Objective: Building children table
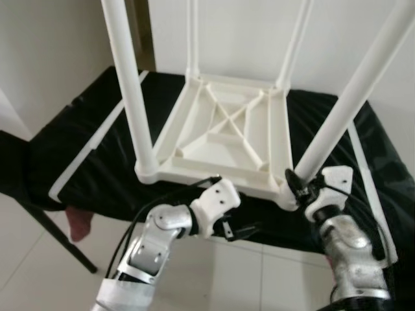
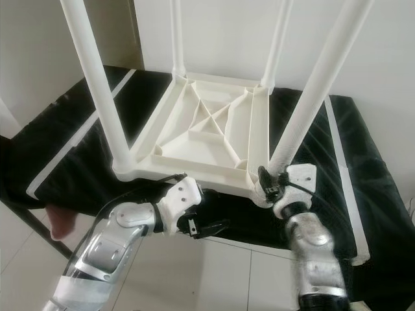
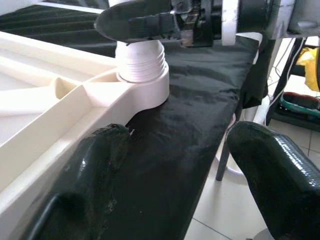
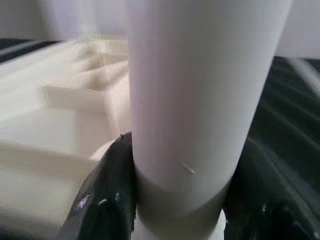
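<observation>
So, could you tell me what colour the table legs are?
White table legs, clearest in the left eye view.

1. Head stereo pair looks forward and down, above both grippers.
2. Left wrist camera sights along left gripper (image 3: pixel 175 165) toward the leg socket (image 3: pixel 142 75).
3. Right wrist camera sits very close behind the table leg (image 4: pixel 200 90), which both wrist views share.

Appeared to be a room in a home. Plain pale walls (image 1: pixel 58 45) met at a corner behind the work area. Floor (image 1: pixel 246 278) laid in large light glossy tiles with thin grout lines. Black-covered surface (image 1: pixel 84 129) with white edge strips stood on dark angled legs, holding an upturned white plastic children's table (image 1: pixel 227 136). Cables and a coloured tub (image 3: pixel 300 102) noted on the floor nearby.
</observation>
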Controlling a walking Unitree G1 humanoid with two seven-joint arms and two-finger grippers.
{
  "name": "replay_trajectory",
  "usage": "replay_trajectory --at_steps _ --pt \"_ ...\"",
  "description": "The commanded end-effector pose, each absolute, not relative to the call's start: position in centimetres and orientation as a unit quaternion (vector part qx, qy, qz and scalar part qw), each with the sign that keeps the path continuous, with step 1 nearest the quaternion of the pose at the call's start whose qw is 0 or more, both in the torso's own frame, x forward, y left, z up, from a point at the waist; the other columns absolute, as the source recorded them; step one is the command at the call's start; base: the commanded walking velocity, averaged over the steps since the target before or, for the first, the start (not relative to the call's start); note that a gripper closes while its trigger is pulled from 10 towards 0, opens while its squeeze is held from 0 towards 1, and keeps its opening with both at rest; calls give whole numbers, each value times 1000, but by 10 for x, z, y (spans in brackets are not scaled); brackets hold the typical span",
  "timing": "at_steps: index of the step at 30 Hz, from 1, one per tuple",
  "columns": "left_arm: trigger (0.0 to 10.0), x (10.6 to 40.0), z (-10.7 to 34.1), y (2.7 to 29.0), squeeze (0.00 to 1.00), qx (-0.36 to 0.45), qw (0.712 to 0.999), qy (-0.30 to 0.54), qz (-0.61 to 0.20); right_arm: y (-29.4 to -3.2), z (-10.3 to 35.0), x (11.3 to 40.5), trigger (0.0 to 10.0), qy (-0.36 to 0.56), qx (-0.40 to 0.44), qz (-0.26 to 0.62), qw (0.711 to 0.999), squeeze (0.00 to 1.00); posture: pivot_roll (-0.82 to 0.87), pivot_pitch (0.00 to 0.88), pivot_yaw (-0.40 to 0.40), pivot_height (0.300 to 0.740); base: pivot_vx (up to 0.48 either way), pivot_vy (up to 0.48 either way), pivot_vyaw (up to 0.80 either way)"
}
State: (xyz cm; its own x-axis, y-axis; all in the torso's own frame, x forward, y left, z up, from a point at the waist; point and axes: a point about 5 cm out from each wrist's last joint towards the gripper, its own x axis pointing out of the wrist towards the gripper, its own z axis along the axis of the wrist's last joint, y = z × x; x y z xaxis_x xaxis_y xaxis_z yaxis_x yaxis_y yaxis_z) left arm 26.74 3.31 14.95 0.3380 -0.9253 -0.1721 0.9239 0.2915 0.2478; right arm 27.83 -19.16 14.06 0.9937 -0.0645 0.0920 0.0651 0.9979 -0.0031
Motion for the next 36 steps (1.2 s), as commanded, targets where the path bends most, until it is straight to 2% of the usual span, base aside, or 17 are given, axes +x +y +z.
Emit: replay_trajectory --at_steps 1,3,5,9,10,14,15,17,29,30,32,33,36 --pt "10000 276 151 34 0 152 845 -15 -512 -196 124 273 10000 0 -9 -97 995 0 -17 21 -27 740 0 0 0" --pt "10000 277 152 34 0 149 847 -17 -510 -193 122 271 10000 5 -7 -125 992 0 -19 21 -27 740 0 0 0" --pt "10000 283 156 34 0 129 855 -16 -503 -173 120 271 10000 13 30 -139 990 0 -22 19 -24 740 0 0 0" --pt "10000 287 159 34 0 124 859 -18 -497 -154 120 274 10000 21 73 -133 988 0 -21 20 -25 740 0 0 0" --pt "10000 287 160 35 0 121 861 -21 -493 -145 125 274 10000 10 74 -108 991 0 -23 23 -26 740 0 0 0" --pt "10000 287 160 35 0 115 863 -20 -491 -146 128 274 10000 1 74 -101 992 0 -24 23 -27 740 0 0 0" --pt "10000 285 159 35 0 112 864 -18 -491 -150 130 273 10000 -1 68 -107 992 976 -23 26 -36 740 0 0 0" --pt "10000 286 159 35 0 111 864 -18 -491 -151 131 274 10000 -3 65 -105 992 1000 -23 26 -36 740 0 0 0" --pt "10000 288 159 36 0 102 861 -18 -497 -161 142 274 10000 -36 36 -72 996 1000 -12 23 -43 740 0 0 0" --pt "10000 288 160 36 0 115 863 -24 -492 -166 141 274 10000 -34 43 -55 997 478 -3 24 -43 740 0 0 0" --pt "10000 287 160 35 0 126 863 -30 -489 -170 141 275 10000 -35 50 -38 997 478 2 23 -42 740 0 0 0" --pt "10000 284 158 35 0 130 860 -26 -494 -175 140 276 10000 -33 43 7 999 0 19 26 -48 740 0 0 0" --pt "10000 281 155 37 0 132 860 -21 -492 -182 139 279 10000 -35 12 46 998 0 29 25 -56 740 0 0 0"
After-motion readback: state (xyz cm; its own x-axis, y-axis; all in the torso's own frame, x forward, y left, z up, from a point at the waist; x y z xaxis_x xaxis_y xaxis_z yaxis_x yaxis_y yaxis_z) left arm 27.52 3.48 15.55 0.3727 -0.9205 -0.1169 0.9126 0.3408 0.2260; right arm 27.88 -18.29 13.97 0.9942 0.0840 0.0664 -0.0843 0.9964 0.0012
